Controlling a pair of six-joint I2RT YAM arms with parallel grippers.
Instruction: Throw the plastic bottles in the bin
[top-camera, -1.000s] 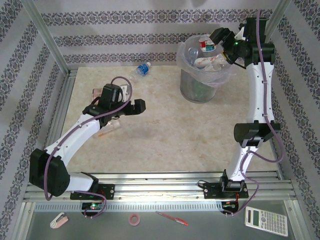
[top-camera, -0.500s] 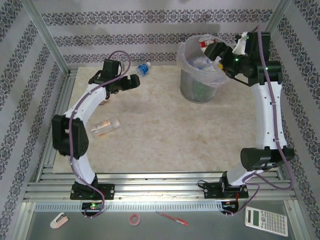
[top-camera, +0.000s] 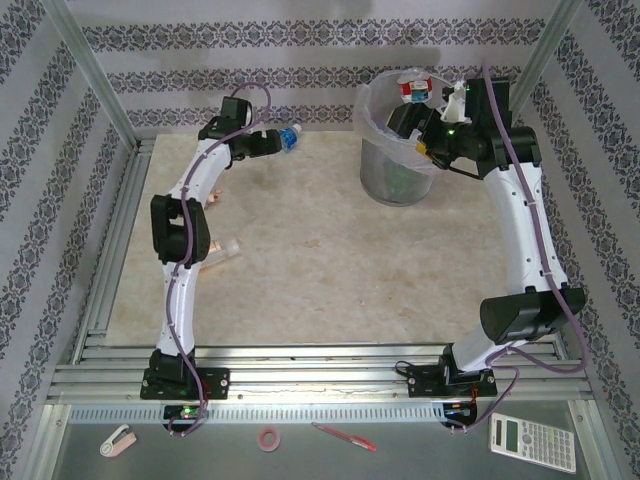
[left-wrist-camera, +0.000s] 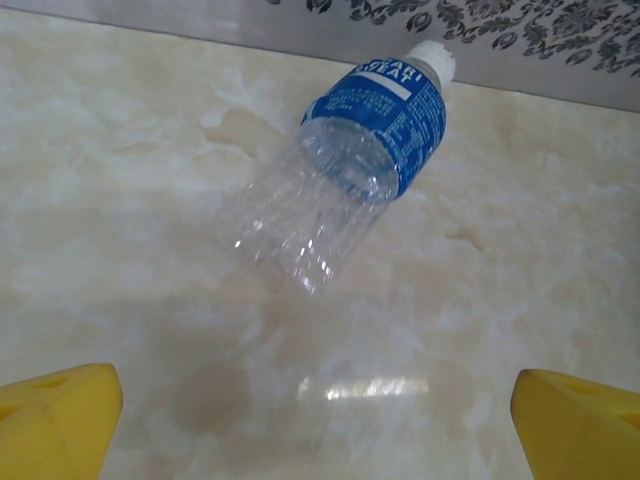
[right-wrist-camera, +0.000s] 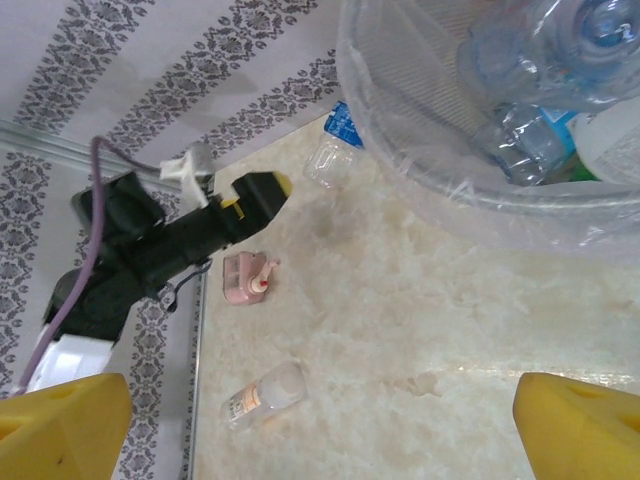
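**As the left claw faces the blue-labelled bottle, the right claw hangs empty at the bin**

Because the blue-labelled bottle (left-wrist-camera: 350, 170) lies on its side at the far edge of the worktop (top-camera: 330, 260), close under the patterned back wall, the left arm is the nearer one by a wide margin. That arm is stretched almost fully away from its base. The left claw (top-camera: 270, 142) sits just left of the bottle and points right at it.

In the left wrist view the left claw's fingers are spread wide with nothing between them. The bottle is ahead of them, centred or a little to the right, and apart from both tips. Its long axis runs nearly along the line of reach. The clear base is toward the claw, and the white cap points away and slightly right, toward the wall. A short straight advance should therefore bring the fingers either side of the clear body, closing across its width.

The right claw (top-camera: 420, 125) is also released and holds nothing. It hangs at the near right of the rim of the bin (top-camera: 395, 180), where several bottles (right-wrist-camera: 540, 60) already lie in the liner bag. The right arm is bent up and leans toward the far left.

A second bottle (top-camera: 215, 250) lies at the near left of the worktop, beside the left arm's elbow, with a small pinkish box (right-wrist-camera: 243, 278) a little beyond it.
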